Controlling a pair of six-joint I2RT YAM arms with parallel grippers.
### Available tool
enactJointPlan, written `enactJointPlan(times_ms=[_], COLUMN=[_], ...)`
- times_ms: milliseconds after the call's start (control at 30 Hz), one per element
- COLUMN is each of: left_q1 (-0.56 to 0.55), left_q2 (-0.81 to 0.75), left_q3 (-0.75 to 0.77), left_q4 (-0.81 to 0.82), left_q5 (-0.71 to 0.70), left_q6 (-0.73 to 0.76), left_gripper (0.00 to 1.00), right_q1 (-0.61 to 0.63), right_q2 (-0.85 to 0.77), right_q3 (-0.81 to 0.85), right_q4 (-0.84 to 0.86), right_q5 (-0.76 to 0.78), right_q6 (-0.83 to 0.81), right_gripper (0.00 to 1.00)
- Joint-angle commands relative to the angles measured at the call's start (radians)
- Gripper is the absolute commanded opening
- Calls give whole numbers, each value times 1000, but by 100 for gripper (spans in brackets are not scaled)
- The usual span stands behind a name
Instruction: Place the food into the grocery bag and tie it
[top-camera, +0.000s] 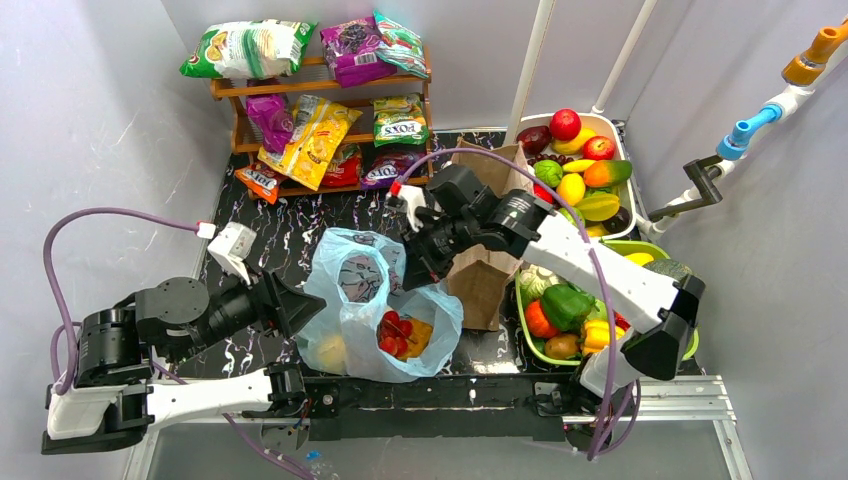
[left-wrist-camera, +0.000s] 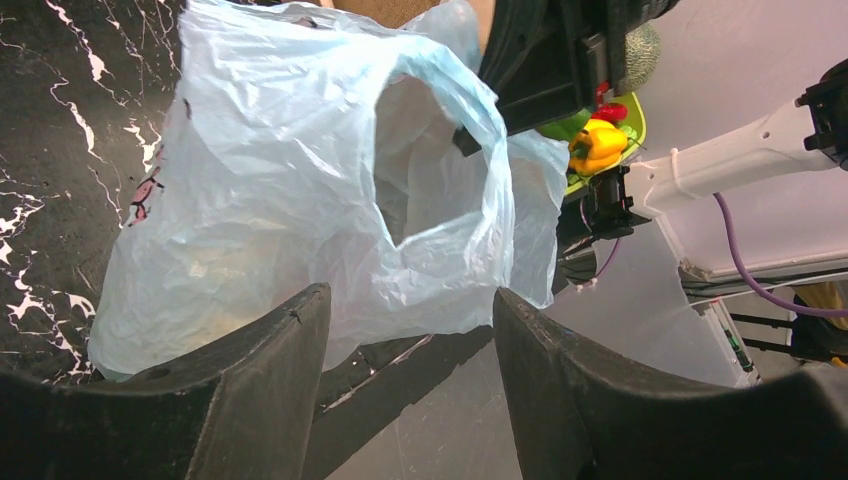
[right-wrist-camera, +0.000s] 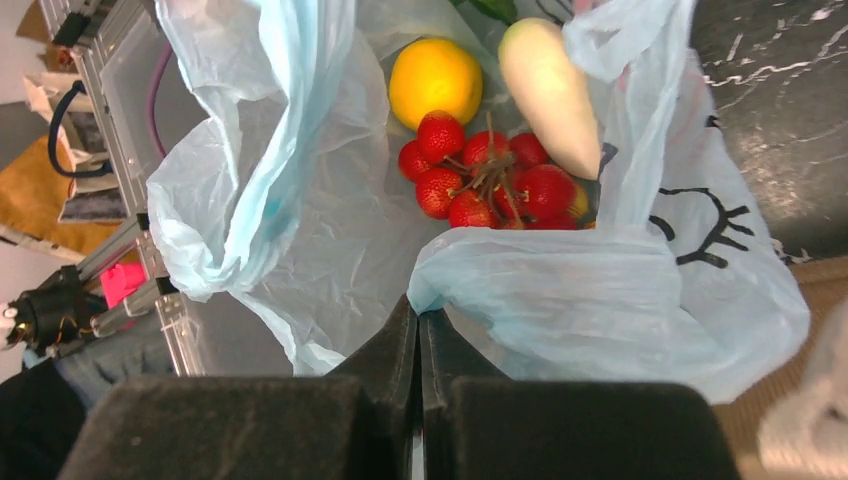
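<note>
Right fingers (right-wrist-camera: 385, 360) pinch one grocery bag (right-wrist-camera: 600, 300) holding one strawberry bunch (right-wrist-camera: 485, 180).

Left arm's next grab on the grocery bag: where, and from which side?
Take the loop handle standing open on the grocery bag, pinching its narrow strap rather than the slack wall. Come in level from the left: the open left gripper faces that loop, and the right gripper pinches the far rim.

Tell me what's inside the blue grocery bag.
In the grocery bag: a bunch of strawberries, a round orange fruit and a pale long vegetable. Anything beneath them or under the bag's folds is covered.
</note>
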Motion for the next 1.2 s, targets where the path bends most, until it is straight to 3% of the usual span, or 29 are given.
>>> enactJointPlan(times_ms=[0,233,800,1000,1167], left_q1=[-3,-4,-4,-3,-3], left_q2=[-10,-2,21,37,69], left_q3=[-14,-31,-60,-73,-71], left_q4=[4,28,35,43,54], left_q5=[-29,-16,17,6,-4], left_q6=[2,9,-2,11,63], left_gripper=[59,58,54,52,54], right_q1=[-19,-31,-8,21,28], right_q2=[-117,-136,78,37,41], right_q3=[-28,-83,122,116,103], right_q4=[57,104,72,229,288], right_q5=[20,-34,-187,-354,-394], right_q6=[17,46,58,119,153], right_gripper=[1,1,1,1,1])
